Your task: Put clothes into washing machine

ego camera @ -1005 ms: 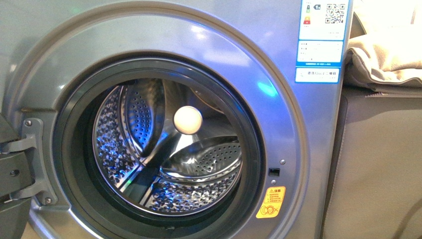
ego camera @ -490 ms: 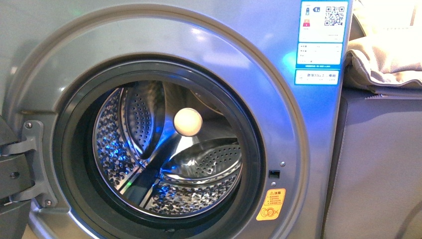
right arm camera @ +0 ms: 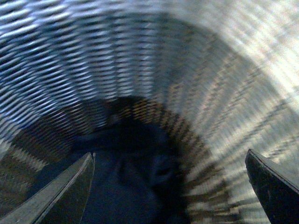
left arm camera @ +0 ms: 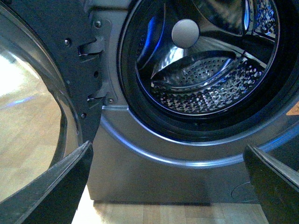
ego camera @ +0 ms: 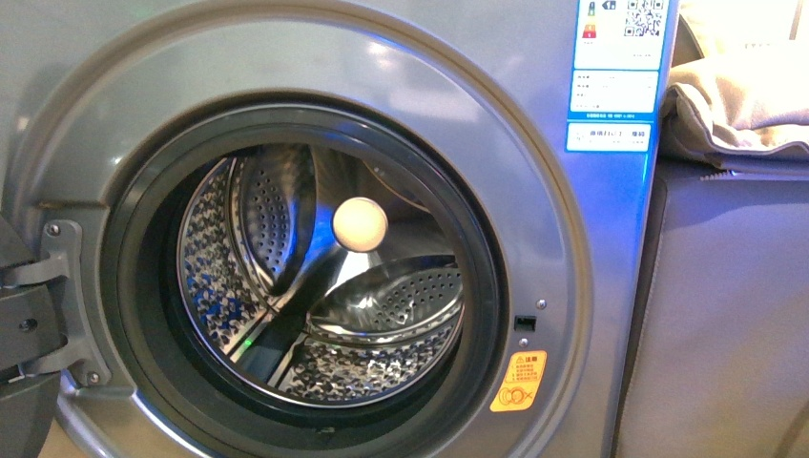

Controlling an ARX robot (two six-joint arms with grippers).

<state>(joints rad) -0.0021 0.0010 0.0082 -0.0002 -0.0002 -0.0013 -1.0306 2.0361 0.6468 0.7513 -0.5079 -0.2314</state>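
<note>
In the front view: washing machine (ego camera: 591, 286), silver-grey, fills most of the frame. Against half a second ago, its blue-white labels (ego camera: 613, 91) and yellow sticker (ego camera: 518, 381) sit slightly higher in the frame, and the top label is now cut by the upper edge; the rest of the view has shifted up too. Porthole faces the camera, ringed by a black gasket (ego camera: 143, 286); the drum (ego camera: 382, 372) runs straight back from it, perforated steel, with a cream round hub (ego camera: 360, 224) at the rear. No garment shows in it. Door hinge (ego camera: 38, 305) at the left edge. Beige fabric (ego camera: 735, 105) lies folded on a grey-brown unit (ego camera: 725, 305) just beside the machine. Neither arm in view

In the left wrist view: left gripper (left arm camera: 167, 147), fingers (left arm camera: 60, 186) spread wide, nothing between them and touching nothing. It faces the lower porthole; the door (left arm camera: 28, 93) stands swung open on its hinges

In the right wrist view (blurred): right gripper (right arm camera: 168, 156), fingers (right arm camera: 60, 196) wide apart, clamped on nothing. Clothes (right arm camera: 131, 186), dark navy, lie crumpled at the bottom of a woven basket (right arm camera: 140, 60), beyond the fingertips; contact cannot be told. A heap, with no long axis to make out
</note>
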